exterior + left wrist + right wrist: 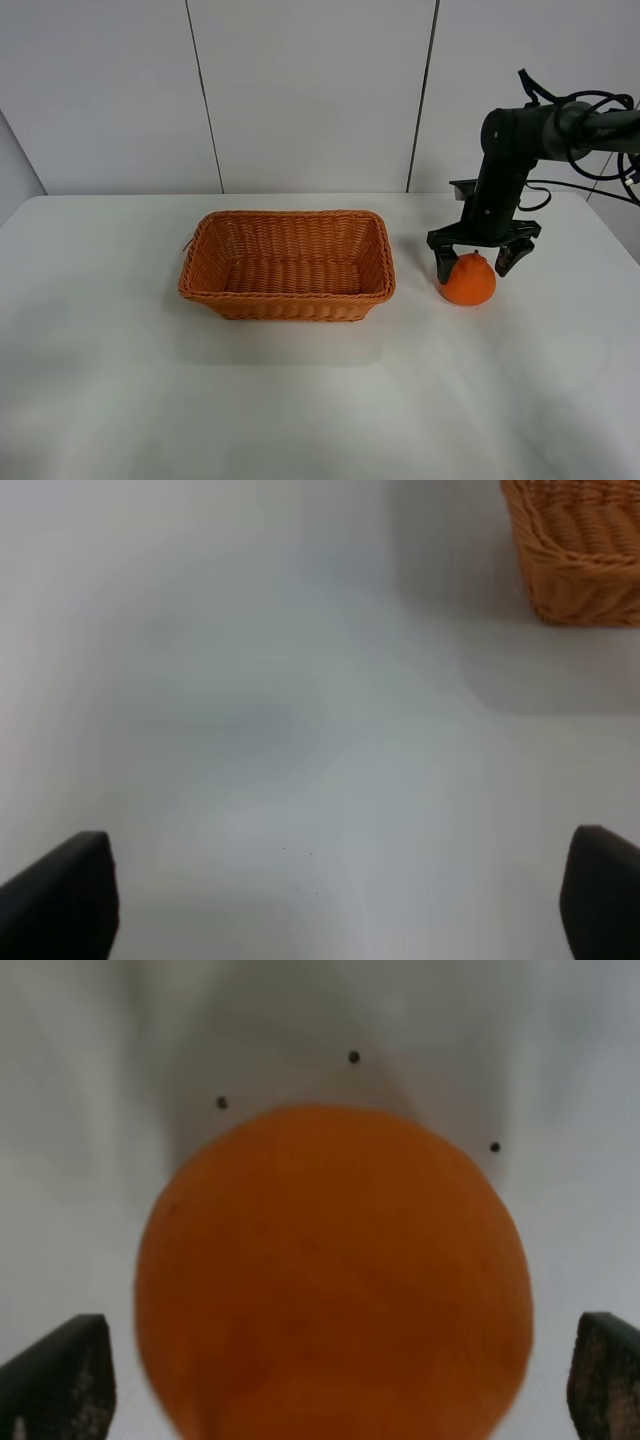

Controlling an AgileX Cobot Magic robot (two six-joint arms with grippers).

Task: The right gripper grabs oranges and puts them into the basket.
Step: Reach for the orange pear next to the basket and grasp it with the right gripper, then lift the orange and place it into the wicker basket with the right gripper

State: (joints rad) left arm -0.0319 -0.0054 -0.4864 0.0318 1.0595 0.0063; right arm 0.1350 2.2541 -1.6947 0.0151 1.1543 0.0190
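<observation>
At frame right, the right pincer (475, 267) stands open astride the orange (467, 285) beside the basket (287, 217); its wrist view crops the orange.

Lighting: bright, even, diffuse, seemingly from overhead. Shadows: faint, soft-edged, beside the basket (287, 265) and behind the orange (333, 1280). Focus: exterior view sharp; both wrist views soft, the close orange blurred.

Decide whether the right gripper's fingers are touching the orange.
Apart. The right wrist view shows bare white table between the orange and each finger of the open right gripper.
</observation>
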